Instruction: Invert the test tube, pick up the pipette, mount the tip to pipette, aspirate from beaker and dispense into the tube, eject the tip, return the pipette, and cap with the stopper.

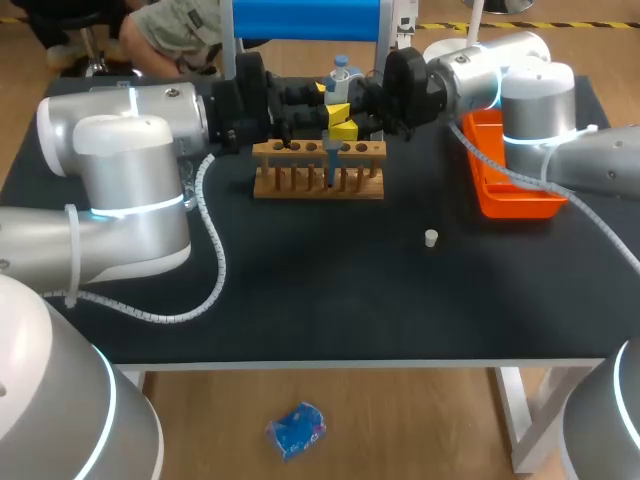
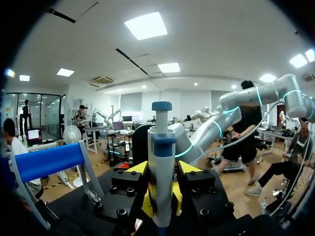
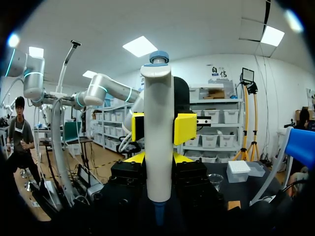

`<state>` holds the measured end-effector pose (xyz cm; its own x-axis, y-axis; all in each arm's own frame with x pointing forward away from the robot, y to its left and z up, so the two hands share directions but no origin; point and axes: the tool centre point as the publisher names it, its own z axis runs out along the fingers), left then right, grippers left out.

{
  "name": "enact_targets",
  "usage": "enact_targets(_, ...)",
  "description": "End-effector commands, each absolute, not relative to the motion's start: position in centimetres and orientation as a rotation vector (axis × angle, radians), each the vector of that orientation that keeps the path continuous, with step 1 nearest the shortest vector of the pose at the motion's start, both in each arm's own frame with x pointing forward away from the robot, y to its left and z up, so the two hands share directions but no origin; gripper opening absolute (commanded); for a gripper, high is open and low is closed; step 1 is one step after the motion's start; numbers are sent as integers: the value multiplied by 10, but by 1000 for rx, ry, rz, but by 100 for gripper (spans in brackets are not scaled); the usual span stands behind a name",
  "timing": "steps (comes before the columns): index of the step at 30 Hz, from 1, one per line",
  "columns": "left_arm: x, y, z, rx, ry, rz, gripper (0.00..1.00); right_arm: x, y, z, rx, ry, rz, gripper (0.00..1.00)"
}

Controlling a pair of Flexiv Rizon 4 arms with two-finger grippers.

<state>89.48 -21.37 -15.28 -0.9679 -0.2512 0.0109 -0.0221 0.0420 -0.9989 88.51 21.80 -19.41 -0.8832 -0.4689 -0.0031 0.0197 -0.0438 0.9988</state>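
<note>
Table (image 1: 300,290): one pipette (image 3: 158,137), perhaps one stopper (image 1: 431,238)

The black table (image 1: 300,300) bears a wooden rack (image 1: 300,186), an orange tray (image 1: 520,205) and, seemingly, a white stopper (image 1: 431,238).

A white-and-blue pipette (image 2: 162,162) stands over the wooden test-tube rack (image 1: 318,180), an orange plastic tray (image 1: 520,200) to its right, a small white stopper (image 1: 431,238) on the black table (image 1: 300,300) before them.
</note>
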Motion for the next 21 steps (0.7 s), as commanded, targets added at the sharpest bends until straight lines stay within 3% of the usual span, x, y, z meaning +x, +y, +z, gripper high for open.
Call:
enact_targets(1,893,-214,-154,-283,2135,-2051,32,888,219,-195,478,-1892,-1994,0)
enact_targets(4,893,-214,-154,-281,2135,-2054,3,888,219,-195,477,-1889,-1996,0)
enact_targets(5,893,-215,-154,-277,2139,-2054,0,888,219,-195,477,-1888,-1995,0)
enact_targets(17,893,-216,-154,-263,2160,-2056,0,889,217,-194,475,-1881,-1993,0)
enact_targets(18,893,-216,-154,-265,2160,-2056,0,889,217,-194,475,-1878,-1993,38)
enact_targets(19,893,-216,-154,-267,2159,-2056,0,889,217,-194,474,-1876,-1993,100)
enact_targets(21,894,-216,-154,-277,2155,-2058,0,889,216,-193,471,-1872,-1995,100)
